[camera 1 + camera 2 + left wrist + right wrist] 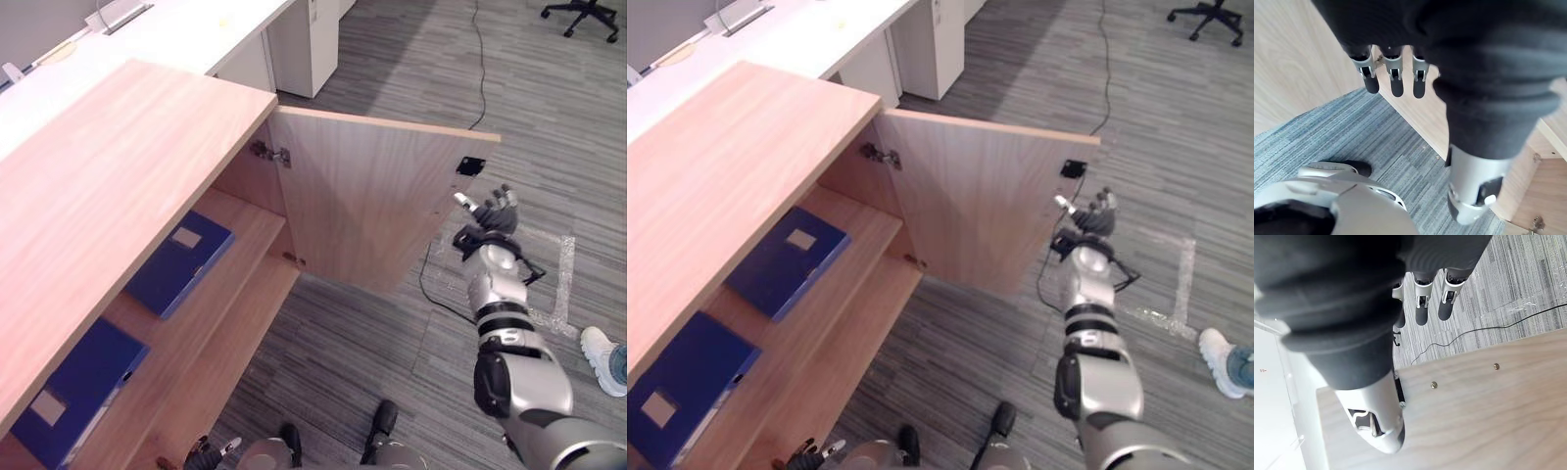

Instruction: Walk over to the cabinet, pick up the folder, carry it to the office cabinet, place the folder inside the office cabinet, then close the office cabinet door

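Folders, two of them and both blue, lie flat on the upper shelf (257,223) inside the cabinet (108,166), each with a pale label facing up. The far folder (181,259) sits toward the hinge side. The near folder (78,387) lies further along the same shelf toward the robot, well apart from the first. Neither hand holds either one. A lower shelf (235,333) runs beneath, just above the carpet (343,343).

The door (372,196) stands wide open, swung out over the carpet, hung on a metal hinge (269,152) at the cabinet's corner. A small black catch (470,165) sits near the top of its free edge.

The right hand (495,213) is raised just beside that free edge, a little below the catch. Its fingers (1421,308) are straight and loosely spread, and they hold nothing. Its thumb reaches toward the wood, but I cannot tell whether it touches the door.

The left hand (1395,73) hangs low by the cabinet's near end, fingers relaxed and slightly apart, empty, with carpet and the cabinet's base past them.

Behind the cabinet runs a white desk (196,34). A black office chair (583,15) stands far off on the carpet. White tape (565,284) marks the floor by the right arm, and a person's white shoe (602,357) shows near it
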